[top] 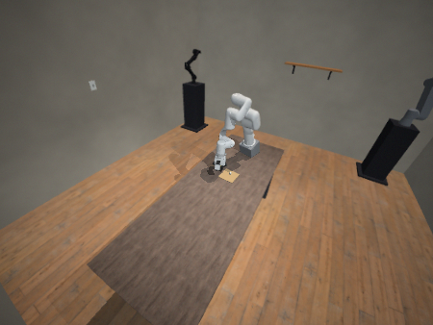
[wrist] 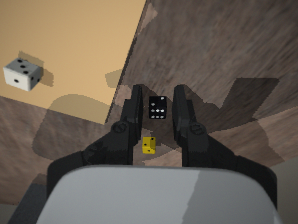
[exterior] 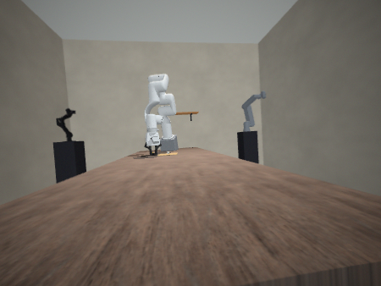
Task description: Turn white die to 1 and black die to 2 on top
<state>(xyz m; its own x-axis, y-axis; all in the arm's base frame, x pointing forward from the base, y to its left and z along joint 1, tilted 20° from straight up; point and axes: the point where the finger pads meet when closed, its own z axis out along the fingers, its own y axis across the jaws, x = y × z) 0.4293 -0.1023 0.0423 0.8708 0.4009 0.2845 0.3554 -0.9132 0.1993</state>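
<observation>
My gripper is open, its fingers apart with gaps at both sides of the black die. That die is off the mat; its upper face seems to show 2, and the face toward the wrist shows 6. The yellow die is off the mat too, closer to the wrist; its upper face seems to show 2, with 1 on the side. The white die sits on the tan mat with 3 on top and 1 on a side.
The brown table top carries the mat beside the gripper. The arm's grey base stands behind. Two other arms on black pedestals stand away from the table.
</observation>
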